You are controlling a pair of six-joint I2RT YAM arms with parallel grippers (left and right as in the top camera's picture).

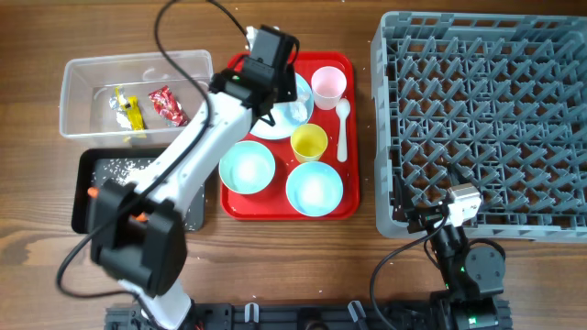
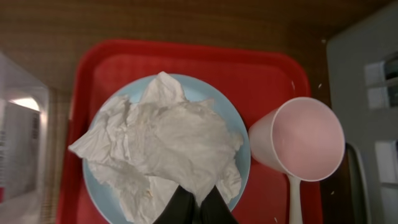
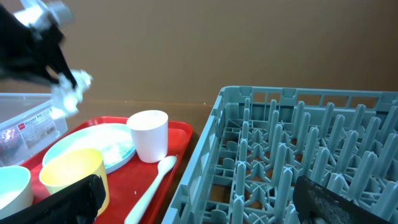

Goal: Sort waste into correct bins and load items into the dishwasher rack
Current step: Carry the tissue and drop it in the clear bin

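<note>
Tissue [image 2: 161, 146], pinched in the closed left gripper [image 2: 193, 202] over the plate [image 2: 214, 99], should be lifted clear, then carried to the clear bin [image 1: 92, 64]; the right gripper [image 3: 199, 196] is spread open.

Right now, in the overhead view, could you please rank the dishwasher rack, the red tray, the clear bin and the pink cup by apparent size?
Largest to smallest, as they look from overhead:
1. dishwasher rack
2. red tray
3. clear bin
4. pink cup
No two look alike.
</note>
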